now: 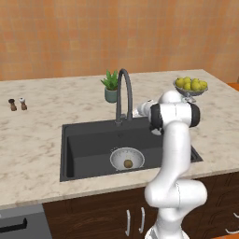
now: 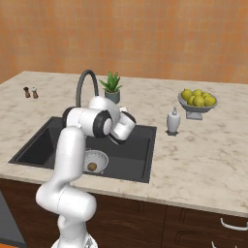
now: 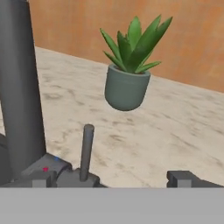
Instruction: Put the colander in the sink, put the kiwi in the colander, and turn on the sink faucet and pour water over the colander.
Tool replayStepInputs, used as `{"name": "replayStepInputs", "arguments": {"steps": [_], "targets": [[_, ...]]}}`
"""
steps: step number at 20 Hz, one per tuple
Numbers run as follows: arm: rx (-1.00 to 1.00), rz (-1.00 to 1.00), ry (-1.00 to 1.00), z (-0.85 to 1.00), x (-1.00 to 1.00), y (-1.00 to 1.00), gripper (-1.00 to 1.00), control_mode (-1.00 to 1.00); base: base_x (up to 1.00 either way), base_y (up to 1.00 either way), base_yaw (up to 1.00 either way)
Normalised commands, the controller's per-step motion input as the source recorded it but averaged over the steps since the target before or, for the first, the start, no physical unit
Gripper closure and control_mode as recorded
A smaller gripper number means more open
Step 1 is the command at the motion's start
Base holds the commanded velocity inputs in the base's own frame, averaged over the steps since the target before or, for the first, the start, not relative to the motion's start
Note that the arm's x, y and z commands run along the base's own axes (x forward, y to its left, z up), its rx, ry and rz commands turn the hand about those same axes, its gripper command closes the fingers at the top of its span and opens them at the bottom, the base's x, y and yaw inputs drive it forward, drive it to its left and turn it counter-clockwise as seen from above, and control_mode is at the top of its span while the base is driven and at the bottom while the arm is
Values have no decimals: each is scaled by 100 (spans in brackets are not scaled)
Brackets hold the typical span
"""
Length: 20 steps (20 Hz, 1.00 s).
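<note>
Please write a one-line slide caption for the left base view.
Kiwi rests in the colander inside the sink; the arm reaches toward the faucet.

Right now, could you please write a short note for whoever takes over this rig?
Hand: open, holding nothing, at the base of the sink faucet, with the faucet's lever between its fingertips.
Colander: sits in the sink, near the front.
Kiwi: lies inside the colander.
Done: colander in the sink, kiwi in the colander.
Left: turn on the faucet and run water over the colander; no water can be seen flowing. The spout's position relative to the colander is hard to judge.
</note>
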Motion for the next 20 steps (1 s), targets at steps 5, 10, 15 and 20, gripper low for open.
{"name": "replayStepInputs", "arguments": {"steps": [5,10,15,20], "targets": [[0,0,0,-18,67,-4,-100,-100,0,0,0],[0,0,1,-2,58,0,-100,-100,0,0,0],[0,0,3,-8,40,-1,-100,-100,0,0,0],[-8,-15,18,-24,34,-57,-100,-100,0,0,0]]}}
